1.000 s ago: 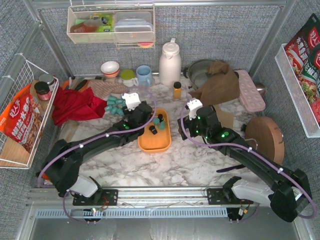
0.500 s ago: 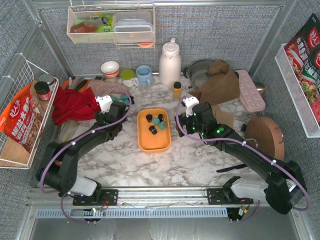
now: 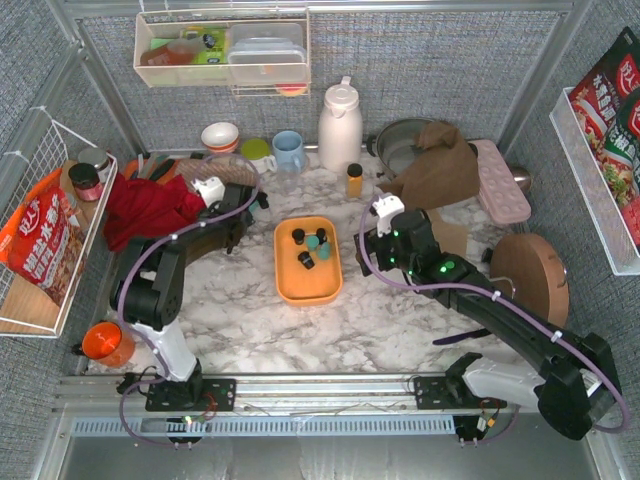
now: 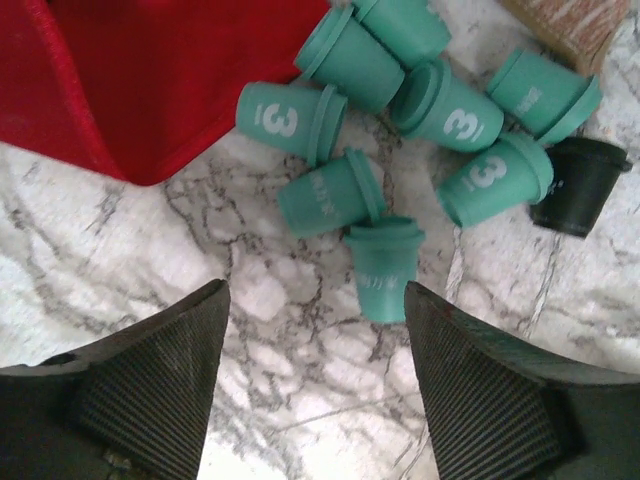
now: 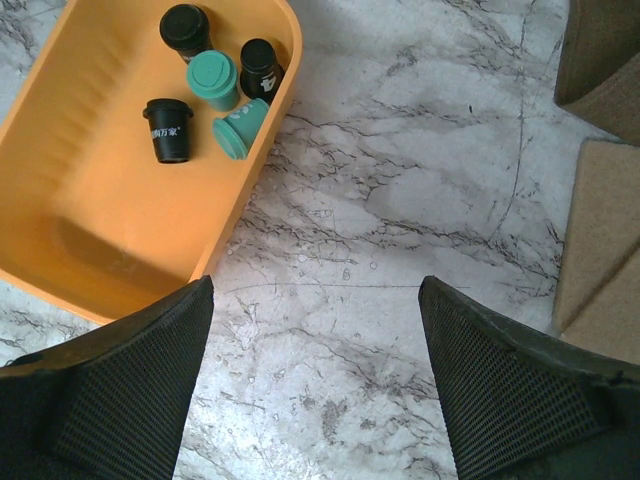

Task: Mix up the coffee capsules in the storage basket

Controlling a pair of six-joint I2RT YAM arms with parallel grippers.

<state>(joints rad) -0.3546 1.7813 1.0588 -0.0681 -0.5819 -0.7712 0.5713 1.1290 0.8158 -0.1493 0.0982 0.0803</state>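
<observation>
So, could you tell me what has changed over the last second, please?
The left gripper swung left from over the storage basket to the loose coffee capsules beside the red cloth, jaws open and empty. The right gripper stayed open beside the basket.

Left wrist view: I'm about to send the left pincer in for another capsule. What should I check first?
1. Left pincer open and empty: ok.
2. Nearest teal capsule centred in the pincer's gap: not ok. It lies on its side ahead of the tips, off toward one side.
3. Red cloth clear of that capsule: ok.
4. Storage basket has room: ok. Its five capsules crowd one end.
5. Right pincer open, empty and beside the basket: ok.
</observation>
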